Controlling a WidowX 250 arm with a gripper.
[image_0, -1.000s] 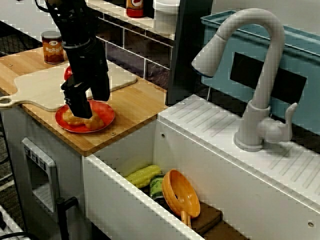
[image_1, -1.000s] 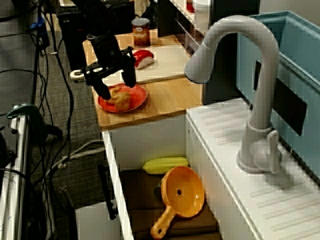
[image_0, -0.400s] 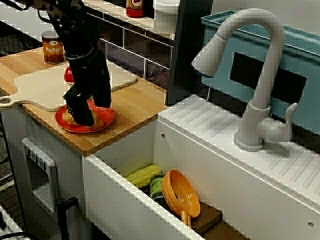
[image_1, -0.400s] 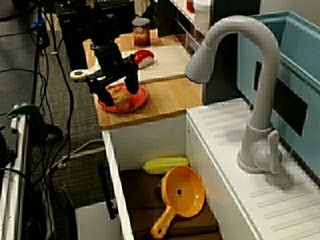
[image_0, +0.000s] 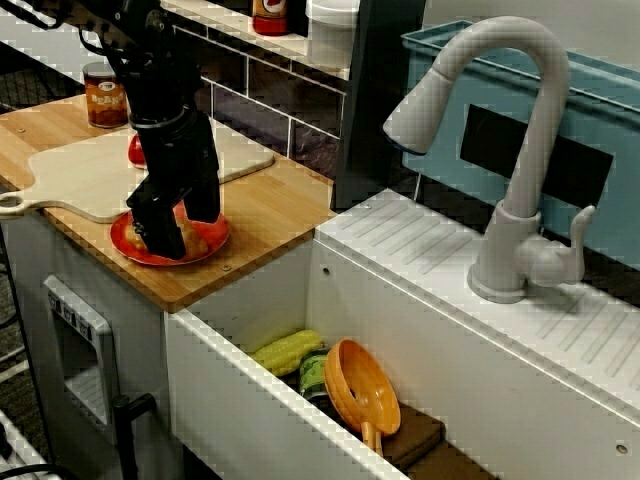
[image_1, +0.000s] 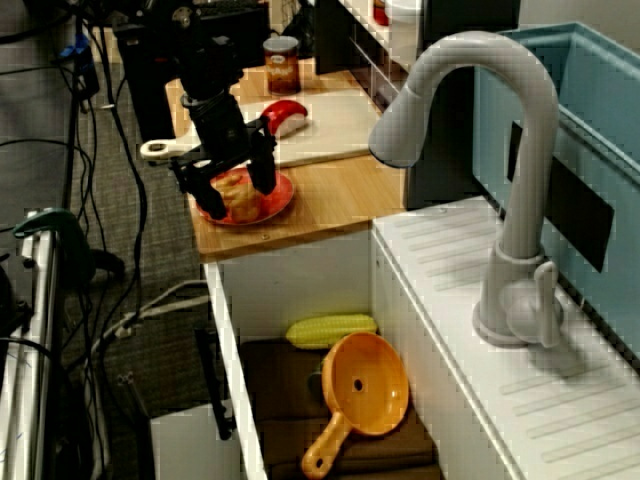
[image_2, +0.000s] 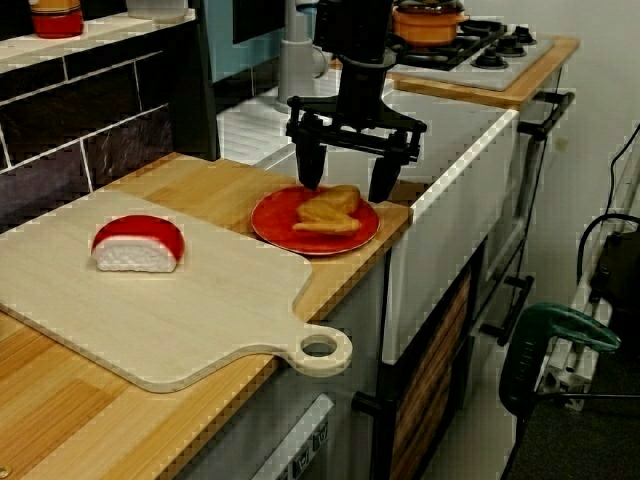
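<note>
My black pincer (image_2: 345, 192) stands spread wide over the golden-brown fried chicken piece (image_2: 328, 212), one finger on either side of it; I cannot tell whether they touch it. The chicken lies on the round red plate (image_2: 272, 225) on the wooden tabletop (image_2: 225, 180), just beside the pale wooden cutting board (image_2: 180, 310) carrying a red-and-white sushi piece (image_2: 137, 243).

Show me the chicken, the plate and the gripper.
chicken (image_2: 328, 212): counter-end view, its middle.
plate (image_2: 268, 220): counter-end view, bare left rim.
gripper (image_2: 344, 190): counter-end view, midway between fingertips.
</note>
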